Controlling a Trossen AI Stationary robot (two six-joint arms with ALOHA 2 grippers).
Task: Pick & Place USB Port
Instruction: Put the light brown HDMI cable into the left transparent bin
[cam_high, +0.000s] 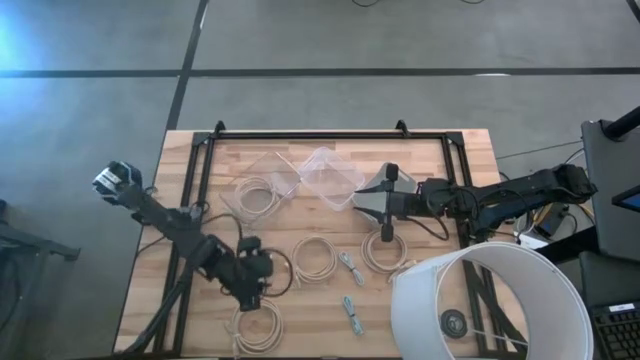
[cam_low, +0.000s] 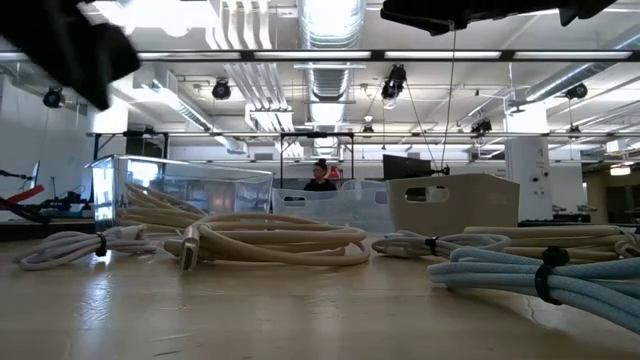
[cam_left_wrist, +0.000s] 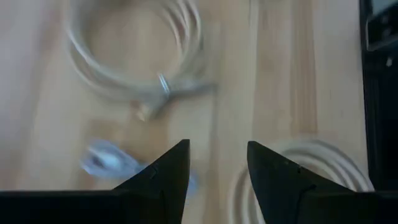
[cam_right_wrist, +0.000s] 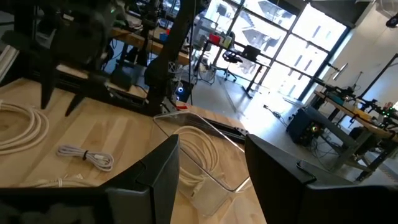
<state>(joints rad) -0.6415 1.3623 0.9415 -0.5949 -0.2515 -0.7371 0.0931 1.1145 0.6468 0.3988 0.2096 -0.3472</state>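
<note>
Several coiled cream USB cables lie flat on the wooden table (cam_high: 420, 160): one (cam_high: 318, 257) at the middle, one (cam_high: 380, 250) to its right, one (cam_high: 255, 325) near the front edge. Two small tied bundles (cam_high: 350, 268) (cam_high: 352, 312) lie between them. My left gripper (cam_high: 254, 288) (cam_left_wrist: 217, 155) hovers open above the table, tipped downward, between the front coil and the middle coil; a coil (cam_left_wrist: 137, 56) and a small bundle (cam_left_wrist: 109, 162) lie ahead of it. My right gripper (cam_high: 372, 198) (cam_right_wrist: 211, 149) waits open and level beside the clear containers.
Two clear plastic containers (cam_high: 262, 178) (cam_high: 330, 175) stand at the table's far middle; the left one holds a coiled cable (cam_high: 255, 195) (cam_right_wrist: 199, 146). A big white round tub (cam_high: 490, 300) stands over the near right corner. A black frame (cam_high: 300, 135) borders the table.
</note>
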